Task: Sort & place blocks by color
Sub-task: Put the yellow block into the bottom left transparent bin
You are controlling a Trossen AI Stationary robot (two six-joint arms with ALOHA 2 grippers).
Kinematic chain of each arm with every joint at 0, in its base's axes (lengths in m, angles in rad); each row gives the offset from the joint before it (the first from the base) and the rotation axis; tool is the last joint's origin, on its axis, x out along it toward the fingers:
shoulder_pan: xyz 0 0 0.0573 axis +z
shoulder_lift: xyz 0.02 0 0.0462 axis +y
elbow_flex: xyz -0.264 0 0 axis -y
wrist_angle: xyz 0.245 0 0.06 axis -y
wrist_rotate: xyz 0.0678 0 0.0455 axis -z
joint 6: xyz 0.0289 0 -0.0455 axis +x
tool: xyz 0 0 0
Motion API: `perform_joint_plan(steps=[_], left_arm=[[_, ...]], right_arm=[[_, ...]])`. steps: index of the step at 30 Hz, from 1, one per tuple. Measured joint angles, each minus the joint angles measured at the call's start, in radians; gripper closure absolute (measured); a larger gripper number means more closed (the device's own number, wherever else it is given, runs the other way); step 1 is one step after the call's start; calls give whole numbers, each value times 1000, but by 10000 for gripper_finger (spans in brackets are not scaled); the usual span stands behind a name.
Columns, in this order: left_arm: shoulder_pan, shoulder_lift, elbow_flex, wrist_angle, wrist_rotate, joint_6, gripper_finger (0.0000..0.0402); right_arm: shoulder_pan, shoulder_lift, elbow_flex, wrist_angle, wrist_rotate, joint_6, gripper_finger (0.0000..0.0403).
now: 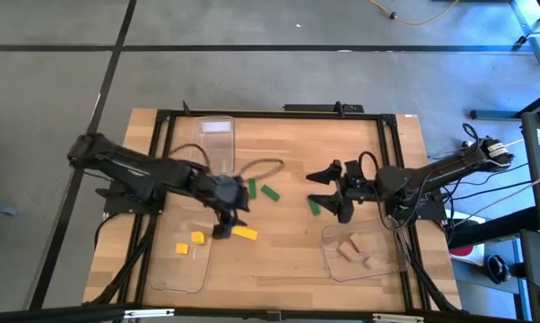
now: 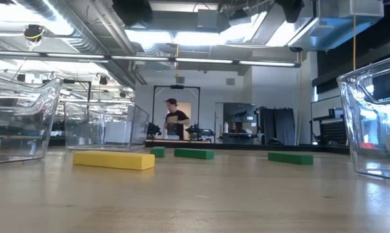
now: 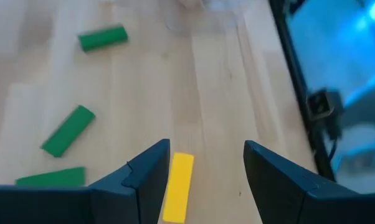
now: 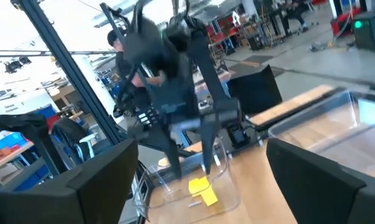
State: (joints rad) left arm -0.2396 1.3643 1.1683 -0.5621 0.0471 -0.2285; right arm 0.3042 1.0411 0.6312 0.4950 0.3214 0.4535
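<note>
A yellow bar (image 1: 245,233) lies flat on the wooden table; it also shows in the low view (image 2: 114,160). My left gripper (image 1: 227,226) is open above it, and in the left wrist view (image 3: 206,149) the bar (image 3: 178,186) shows between the two fingers, apart from them. Three green bars (image 1: 252,187) (image 1: 270,192) (image 1: 315,206) lie at mid-table. Two yellow cubes (image 1: 189,242) sit in the near left clear tray (image 1: 176,274). Tan blocks (image 1: 352,251) sit in the near right clear tray (image 1: 331,260). My right gripper (image 1: 313,188) is open and empty beside the right green bar.
A third clear tray (image 1: 214,135) stands at the table's far left. A black frame (image 1: 270,113) runs round the table. A person (image 2: 175,120) stands in the room far behind the table. Bare wood lies between the two near trays.
</note>
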Motion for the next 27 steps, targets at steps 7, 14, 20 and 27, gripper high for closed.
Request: perform_joint_plan(steps=[7,14,20,27], left_arm=[[-48,249,134,-171,-12,69,205],[-58,424,164,-187,-22,81,175],[-58,512,164,-185,-89,82,142],[-56,593,164,-185,-42,130,133]], right_arm=[[0,-53,0,-1,0,-70,46],[0,-61,0,-14,0,-74,46],[0,-61,0,-20,0,-95,46],[0,-61,0,-19,0,-100,46]])
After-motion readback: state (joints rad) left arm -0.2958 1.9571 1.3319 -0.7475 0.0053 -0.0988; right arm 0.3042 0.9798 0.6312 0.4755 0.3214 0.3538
